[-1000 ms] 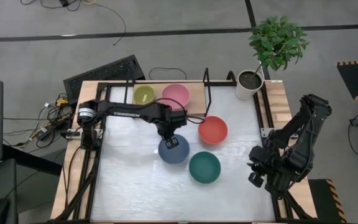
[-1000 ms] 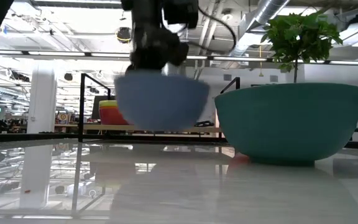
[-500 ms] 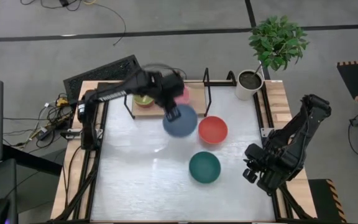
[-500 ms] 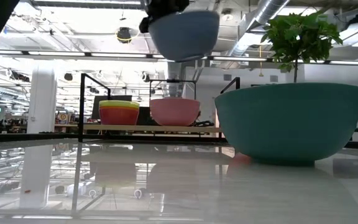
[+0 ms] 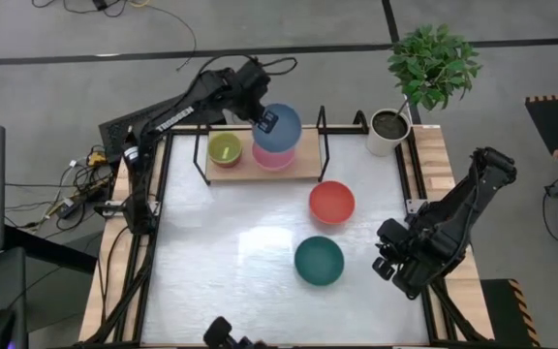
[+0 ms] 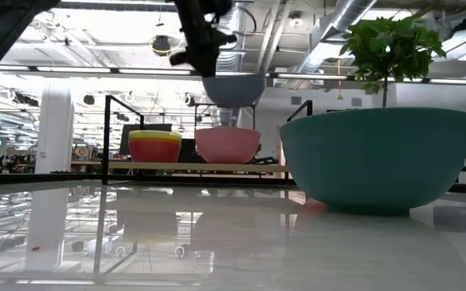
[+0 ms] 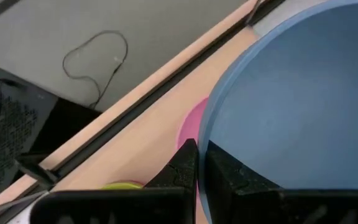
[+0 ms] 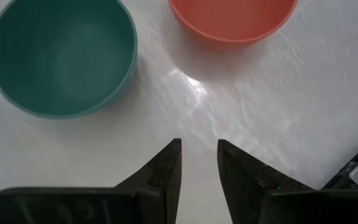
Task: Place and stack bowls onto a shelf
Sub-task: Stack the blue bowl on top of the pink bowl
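A large, round, blue plastic bowl hangs in the air directly above a large, round, pink plastic bowl that sits on the shelf, a light wooden board in a thin black metal frame at the far edge of the white tabletop. In the low view the blue bowl hovers clear of the pink bowl, with a gap between them. The left gripper holds the blue bowl by its rim; in the left wrist view one dark finger is inside the bowl and the other outside, pinched tight against the wall of the blue bowl, with the pink bowl showing just beyond it. Beside the pink bowl on the shelf stands a stack of small bowls, its top one lime-green; from the low view the stack shows a yellow band over a red one. On the tabletop in front of the shelf sits a large, round, red plastic bowl, and nearer the front, just apart from it, a large, round, teal plastic bowl. The right gripper waits low at the right side of the tabletop, close to the teal bowl; its fingers stand slightly apart and hold nothing. A white pot with a green leafy plant stands at the far right corner.
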